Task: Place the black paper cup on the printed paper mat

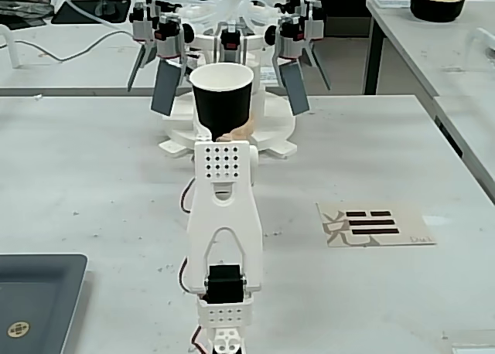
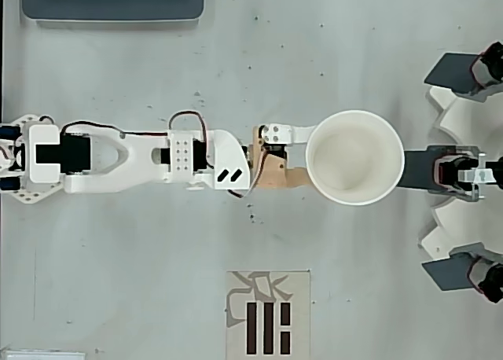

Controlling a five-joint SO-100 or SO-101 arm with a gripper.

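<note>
The black paper cup (image 1: 222, 99) stands upright with its white inside (image 2: 354, 157) facing up. It is held above the table in front of my arm. My gripper (image 1: 229, 132) is shut on the cup's lower part. In the overhead view the gripper (image 2: 302, 156) shows a white finger and a tan finger going under the cup's rim, with the tips hidden. The printed paper mat (image 1: 375, 224) lies flat on the table to the right of my arm in the fixed view. In the overhead view the mat (image 2: 268, 315) sits at the bottom edge, apart from the cup.
A white rig with several grey paddles (image 1: 232, 45) stands just behind the cup and fills the overhead view's right edge (image 2: 464, 171). A dark grey tray (image 1: 39, 292) (image 2: 114, 2) lies beside the arm's base. A dark bowl of pale food (image 1: 437, 2) sits on another table.
</note>
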